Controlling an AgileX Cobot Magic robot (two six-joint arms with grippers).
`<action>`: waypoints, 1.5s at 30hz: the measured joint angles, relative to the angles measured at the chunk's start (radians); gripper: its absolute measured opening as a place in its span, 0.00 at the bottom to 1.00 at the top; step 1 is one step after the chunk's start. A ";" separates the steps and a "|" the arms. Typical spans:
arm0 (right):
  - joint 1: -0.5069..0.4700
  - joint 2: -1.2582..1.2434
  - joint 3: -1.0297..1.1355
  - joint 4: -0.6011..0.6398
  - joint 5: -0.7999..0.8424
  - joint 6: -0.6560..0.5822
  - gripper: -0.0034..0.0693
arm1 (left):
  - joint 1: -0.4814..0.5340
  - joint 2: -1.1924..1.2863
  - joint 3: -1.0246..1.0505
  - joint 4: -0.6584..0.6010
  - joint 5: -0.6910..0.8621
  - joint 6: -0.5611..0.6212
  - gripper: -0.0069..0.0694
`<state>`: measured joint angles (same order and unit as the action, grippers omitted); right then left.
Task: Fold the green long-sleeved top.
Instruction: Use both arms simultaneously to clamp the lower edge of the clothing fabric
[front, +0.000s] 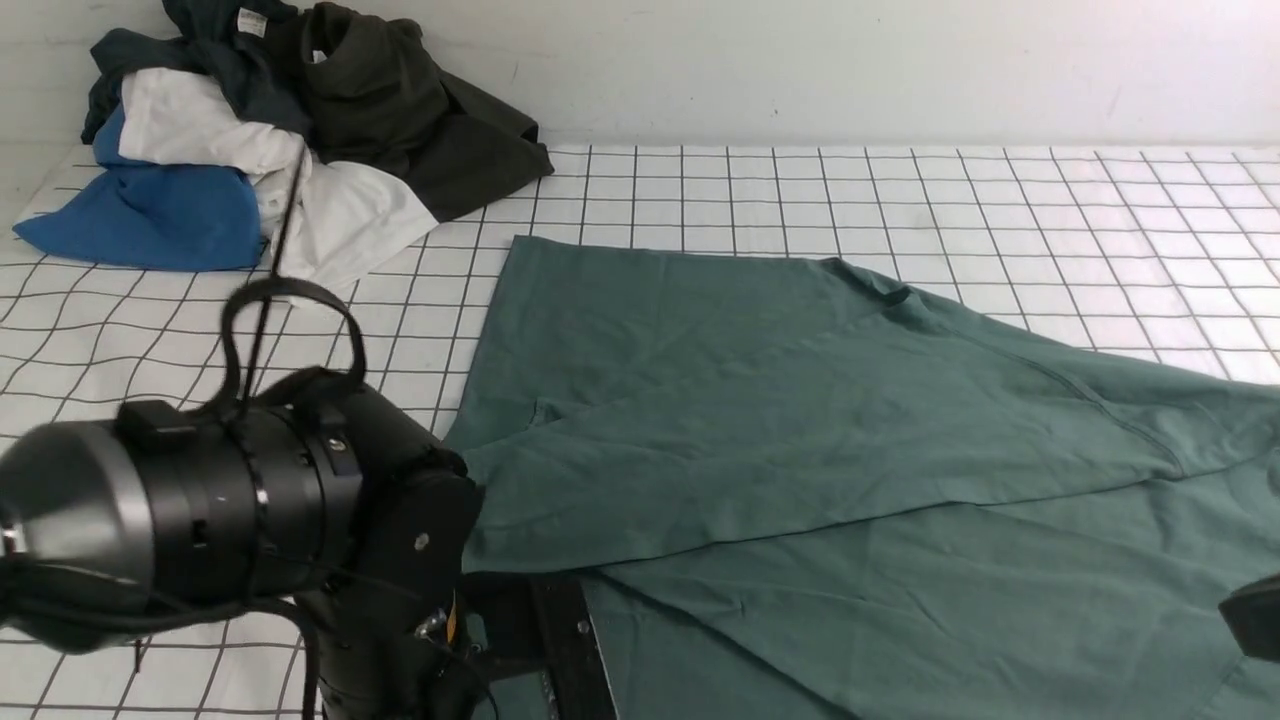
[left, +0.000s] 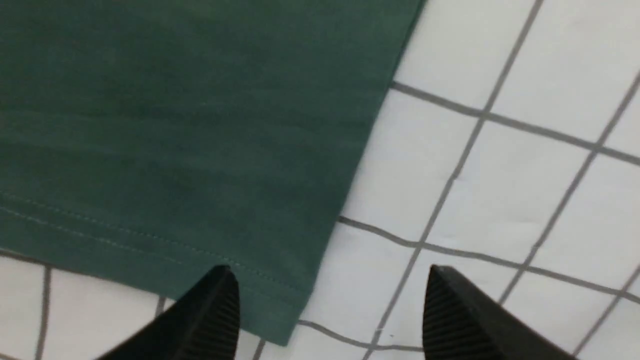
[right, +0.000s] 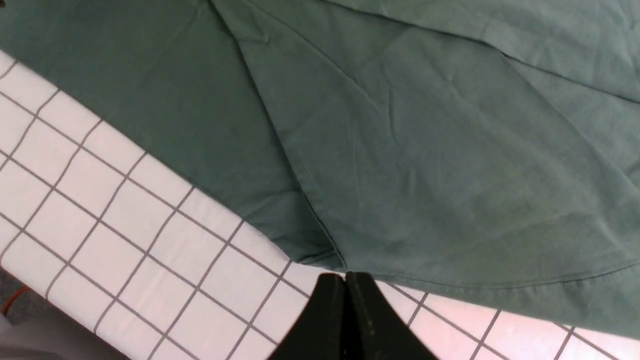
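Soft, light, limp: large teal-green cotton long-sleeved top (front: 800, 400), flat on white gridded bench (front: 1000, 200). Pinch at stitched hem corner (left: 270, 310), by parted left claw (left: 332, 300). Right claw (right: 345, 285) pressed together, empty.

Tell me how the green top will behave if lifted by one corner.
Probably floppy: the green top lies in soft folds, so it should drape and sag. Likely light: the layers look thin. Pushed, it would probably bunch up.

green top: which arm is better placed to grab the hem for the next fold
Left, probably: the left tool is open over a hem corner of the green top; the right tool is shut and must open first.
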<state>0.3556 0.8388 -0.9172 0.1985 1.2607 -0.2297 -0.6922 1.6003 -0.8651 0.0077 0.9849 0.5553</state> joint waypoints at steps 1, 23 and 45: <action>0.000 0.000 0.003 0.000 0.000 0.000 0.03 | 0.000 0.004 0.000 0.002 -0.001 0.000 0.69; 0.100 -0.010 0.017 -0.035 0.000 -0.011 0.03 | -0.001 0.118 0.000 0.213 -0.120 -0.205 0.33; 0.100 0.203 -0.002 -0.042 -0.008 -0.237 0.06 | 0.192 -0.199 0.097 0.086 0.084 -0.126 0.11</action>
<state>0.4552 1.0417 -0.9196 0.1565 1.2531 -0.4665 -0.4998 1.4016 -0.7677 0.0941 1.0684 0.4294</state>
